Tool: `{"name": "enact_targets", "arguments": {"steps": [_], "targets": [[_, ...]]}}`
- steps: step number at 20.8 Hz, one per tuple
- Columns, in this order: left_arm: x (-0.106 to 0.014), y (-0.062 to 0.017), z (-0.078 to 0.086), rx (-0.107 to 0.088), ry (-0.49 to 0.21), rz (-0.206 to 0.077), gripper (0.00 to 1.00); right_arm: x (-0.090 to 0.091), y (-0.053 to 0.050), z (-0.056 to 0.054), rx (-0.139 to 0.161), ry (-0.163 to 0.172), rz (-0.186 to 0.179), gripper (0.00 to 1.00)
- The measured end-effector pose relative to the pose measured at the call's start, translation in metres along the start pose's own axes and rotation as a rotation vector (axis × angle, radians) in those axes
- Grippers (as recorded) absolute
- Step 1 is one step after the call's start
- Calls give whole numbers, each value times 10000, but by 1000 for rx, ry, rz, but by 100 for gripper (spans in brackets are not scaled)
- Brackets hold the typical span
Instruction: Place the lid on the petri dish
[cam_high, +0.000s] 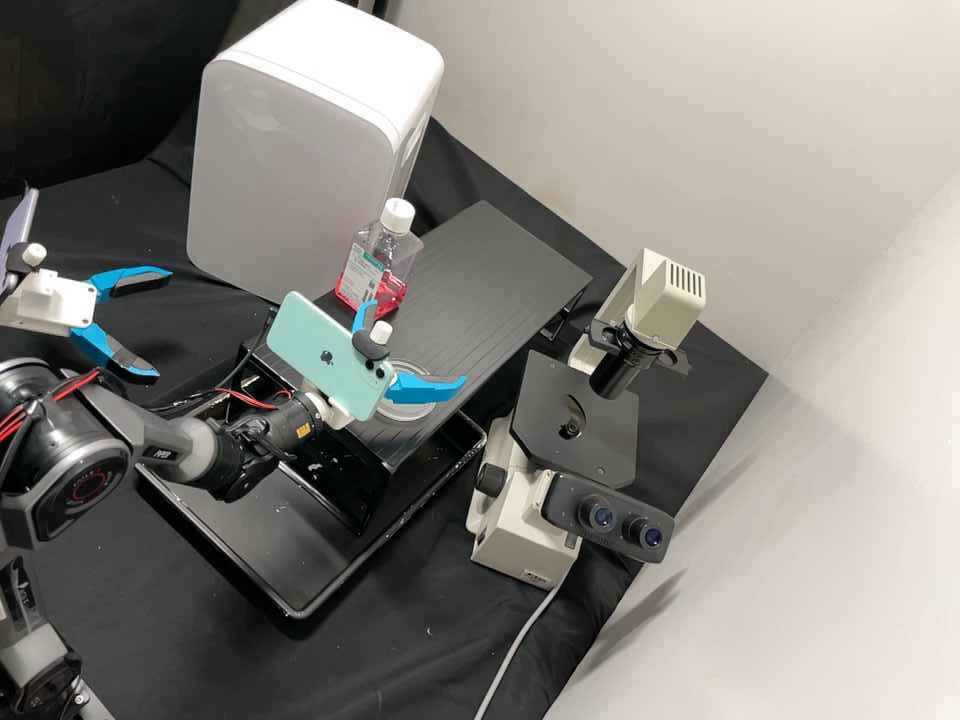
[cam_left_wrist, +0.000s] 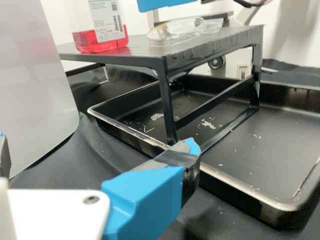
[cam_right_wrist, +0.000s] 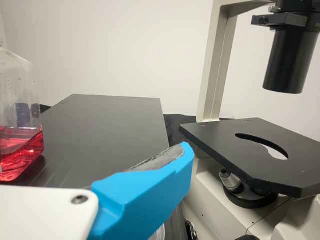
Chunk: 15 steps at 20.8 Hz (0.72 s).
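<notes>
A clear petri dish (cam_high: 418, 405) lies at the near end of the black raised platform (cam_high: 480, 290). In the left wrist view the petri dish (cam_left_wrist: 175, 29) is clear plastic on the platform top (cam_left_wrist: 150, 50), and I cannot tell lid from base. My right gripper (cam_high: 402, 350), with a teal phone mounted on its wrist, hangs open just above the dish. One of its blue fingers (cam_high: 430, 385) crosses over the dish, and a fingertip (cam_right_wrist: 160, 172) sits in front of the platform (cam_right_wrist: 100, 130). My left gripper (cam_high: 150, 322) stands open far left, away from the platform.
A flask of red liquid (cam_high: 375, 265) stands on the platform behind the dish. The platform sits in a black tray (cam_high: 300, 570). A white box (cam_high: 300, 150) is at the back, and a microscope (cam_high: 590, 430) with its black stage (cam_right_wrist: 250, 150) stands to the right.
</notes>
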Motion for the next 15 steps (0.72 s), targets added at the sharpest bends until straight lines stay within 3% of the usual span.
{"name": "enact_targets", "arguments": {"steps": [10, 15], "targets": [[0, 2, -11, -3, 12, 2, 100, -10, -6, 6, 0, 0, 0, 100], [0, 2, -11, -3, 12, 2, 100, -108, -153, -28, -4, 22, -36, 100]]}}
